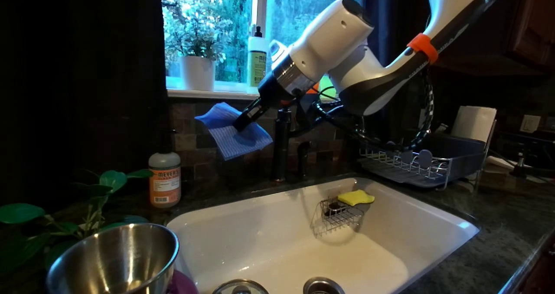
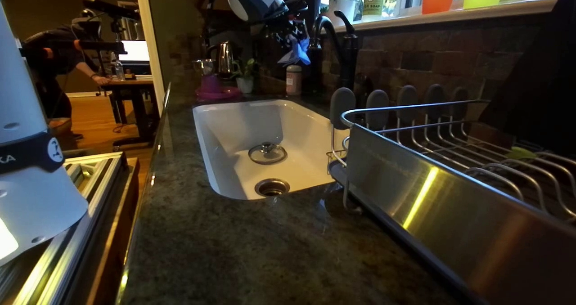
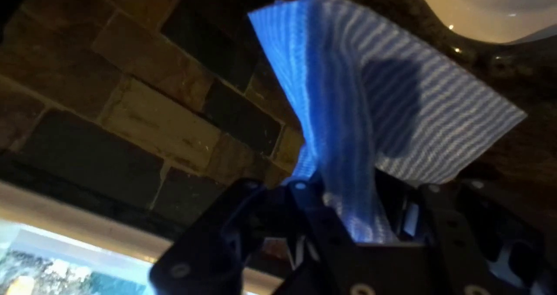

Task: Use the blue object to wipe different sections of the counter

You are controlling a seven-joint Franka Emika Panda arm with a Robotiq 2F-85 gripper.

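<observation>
Wrist view: our pincer point(image 3: 351, 190) grasps the blue cloth point(image 3: 374, 95); we judge it light, soft, best held mid-fold.

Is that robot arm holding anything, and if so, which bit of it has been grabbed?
Yes, a blue striped cloth. The jaws pinch it by a gathered fold, and the rest fans out loosely beyond them.
</observation>
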